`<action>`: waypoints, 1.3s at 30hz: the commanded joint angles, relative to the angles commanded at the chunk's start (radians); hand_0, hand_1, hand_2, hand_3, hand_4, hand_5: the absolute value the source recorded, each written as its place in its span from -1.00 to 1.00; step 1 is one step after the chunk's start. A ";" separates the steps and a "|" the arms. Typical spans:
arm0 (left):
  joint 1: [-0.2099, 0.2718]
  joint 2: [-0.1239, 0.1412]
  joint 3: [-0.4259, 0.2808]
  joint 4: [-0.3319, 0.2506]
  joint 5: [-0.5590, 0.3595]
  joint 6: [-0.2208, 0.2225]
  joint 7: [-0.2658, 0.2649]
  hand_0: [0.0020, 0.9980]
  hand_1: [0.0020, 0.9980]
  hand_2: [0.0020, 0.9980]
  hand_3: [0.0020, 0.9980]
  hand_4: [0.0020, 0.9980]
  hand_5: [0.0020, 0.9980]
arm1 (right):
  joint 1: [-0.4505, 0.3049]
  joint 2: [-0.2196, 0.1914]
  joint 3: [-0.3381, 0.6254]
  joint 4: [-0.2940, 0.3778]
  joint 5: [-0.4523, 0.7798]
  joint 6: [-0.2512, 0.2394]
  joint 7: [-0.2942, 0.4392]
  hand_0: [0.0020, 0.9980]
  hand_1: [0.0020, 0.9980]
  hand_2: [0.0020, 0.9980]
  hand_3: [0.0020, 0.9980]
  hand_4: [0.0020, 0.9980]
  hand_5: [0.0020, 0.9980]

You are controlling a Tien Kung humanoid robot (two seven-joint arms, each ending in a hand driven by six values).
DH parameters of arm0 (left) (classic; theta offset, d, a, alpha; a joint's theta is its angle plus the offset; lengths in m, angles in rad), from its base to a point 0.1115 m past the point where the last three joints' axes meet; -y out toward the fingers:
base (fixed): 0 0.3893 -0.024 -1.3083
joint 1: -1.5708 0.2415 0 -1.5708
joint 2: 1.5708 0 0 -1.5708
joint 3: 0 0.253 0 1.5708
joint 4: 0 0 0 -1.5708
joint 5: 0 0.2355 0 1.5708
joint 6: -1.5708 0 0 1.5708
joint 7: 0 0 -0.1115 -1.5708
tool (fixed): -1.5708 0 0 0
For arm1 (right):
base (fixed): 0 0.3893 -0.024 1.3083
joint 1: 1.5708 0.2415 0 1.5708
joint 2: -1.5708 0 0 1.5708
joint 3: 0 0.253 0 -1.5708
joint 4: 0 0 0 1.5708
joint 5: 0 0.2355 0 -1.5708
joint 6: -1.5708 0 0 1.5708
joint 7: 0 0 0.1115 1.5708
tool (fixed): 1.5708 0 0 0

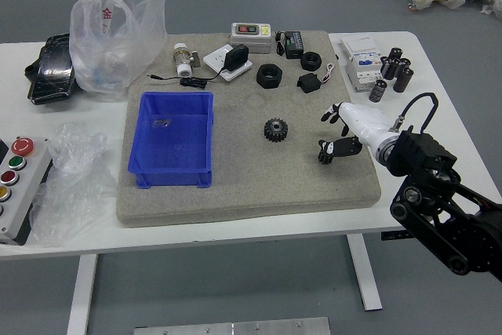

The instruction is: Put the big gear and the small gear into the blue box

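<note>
My right hand reaches in over the right part of the grey mat, its fingers spread and holding nothing. A black toothed gear lies flat left of the fingertips, apart from them. At the tip of the hand's lower finger is a small dark shape; whether it is a gear or part of the hand, I cannot tell. The blue box stands on the mat's left side, with a small shiny spot on its floor.
Black rings, a black block, a cable and small devices lie along the mat's far edge. Plastic bags and a button panel are at the left. A white box and black cylinders stand at the right.
</note>
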 joint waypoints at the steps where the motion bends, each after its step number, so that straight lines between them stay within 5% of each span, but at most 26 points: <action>1: 0.000 0.000 0.000 0.000 0.000 0.000 0.000 0.41 0.25 0.24 0.62 0.42 -0.18 | 0.000 0.001 -0.002 -0.004 -0.001 0.003 -0.005 -0.33 -0.03 0.44 0.49 0.46 -0.48; 17: -0.002 -0.001 0.000 0.000 0.002 -0.001 0.000 0.41 0.25 0.24 0.62 0.42 -0.18 | 0.002 0.027 -0.053 -0.055 0.009 0.002 -0.044 -0.36 -0.05 0.45 0.50 0.47 -0.46; 39: 0.002 0.002 -0.009 -0.002 0.014 -0.003 0.006 0.41 0.25 0.24 0.62 0.42 -0.18 | -0.001 0.010 -0.028 0.000 0.033 -0.058 -0.015 -0.42 -0.15 0.38 0.45 0.49 -0.41</action>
